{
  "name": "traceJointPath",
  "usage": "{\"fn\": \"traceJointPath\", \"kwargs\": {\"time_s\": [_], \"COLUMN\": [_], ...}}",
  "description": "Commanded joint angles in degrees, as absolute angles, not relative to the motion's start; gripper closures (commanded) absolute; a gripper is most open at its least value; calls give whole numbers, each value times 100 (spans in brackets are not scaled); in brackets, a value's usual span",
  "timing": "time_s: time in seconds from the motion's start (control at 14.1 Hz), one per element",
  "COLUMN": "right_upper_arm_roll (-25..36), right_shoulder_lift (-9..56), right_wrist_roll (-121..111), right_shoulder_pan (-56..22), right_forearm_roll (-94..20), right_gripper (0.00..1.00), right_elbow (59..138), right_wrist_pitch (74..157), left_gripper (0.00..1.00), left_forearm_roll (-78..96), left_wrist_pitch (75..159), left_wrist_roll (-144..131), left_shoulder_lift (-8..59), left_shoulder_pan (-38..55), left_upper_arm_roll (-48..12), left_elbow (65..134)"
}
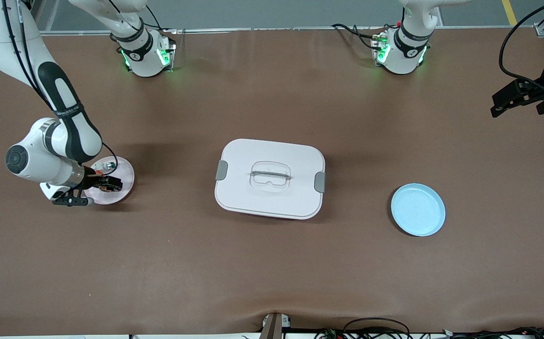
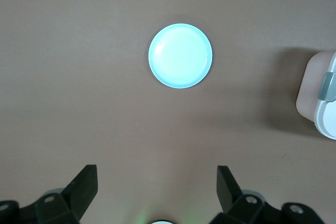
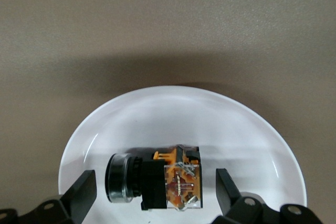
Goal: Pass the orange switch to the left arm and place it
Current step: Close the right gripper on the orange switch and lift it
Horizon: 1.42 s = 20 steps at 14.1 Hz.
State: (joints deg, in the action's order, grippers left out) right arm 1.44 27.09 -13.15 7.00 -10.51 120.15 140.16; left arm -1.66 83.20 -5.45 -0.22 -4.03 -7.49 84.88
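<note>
The orange switch [image 3: 155,182] lies on its side on the pink plate [image 1: 125,175], which looks white in the right wrist view [image 3: 173,108]. My right gripper [image 1: 111,184] is down at the plate and open, one finger on each side of the switch [image 3: 155,195] and apart from it. In the front view the gripper mostly hides the switch. The white box [image 1: 270,179] stands mid-table, its latched end showing in the left wrist view [image 2: 321,95]. My left gripper [image 1: 498,104] hangs high over the table edge at the left arm's end, open and empty [image 2: 157,187].
A small silver-and-white part [image 1: 108,165] lies on the pink plate, farther from the front camera than the switch. An empty blue plate [image 1: 418,209] [image 2: 180,55] sits between the box and the left arm's end of the table.
</note>
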Motion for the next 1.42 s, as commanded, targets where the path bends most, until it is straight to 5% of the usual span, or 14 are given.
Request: {"fn": "traceJointPath", "kwargs": {"time_s": [0.0,0.28,0.43,0.5,0.78,0.99,1.35], "right_upper_arm_roll": [114,114,114,114,114,123,36], "right_shoulder_lift": [2804,2812,2812,2812,2795,2751,2453], "right_wrist_roll": [-1345,-1345,-1345,-1336,-1231,-599,823], "right_shoulder_pan": [730,729,721,721,747,730,607], "right_forearm_roll": [-1195,-1230,-1222,-1222,-1230,-1230,-1423], "right_gripper": [0,6,89,100,100,100,100], "right_elbow": [11927,11918,11909,11909,11682,10892,10170], "right_wrist_pitch": [14045,13992,13948,13948,13661,12152,10760], "left_gripper": [0,0,0,0,0,0,0], "left_forearm_roll": [-132,-132,-123,-132,-123,-123,-123], "left_wrist_pitch": [8270,8306,8306,8306,8306,8306,8306], "left_wrist_roll": [-404,-404,-413,-422,-448,-448,-475], "left_shoulder_lift": [-53,-26,-18,-18,-18,-26,-26], "left_shoulder_pan": [-413,-413,-413,-404,-413,-413,-413], "left_upper_arm_roll": [-747,-747,-756,-747,-747,-747,-747], "left_elbow": [8437,8437,8437,8437,8437,8437,8437]}}
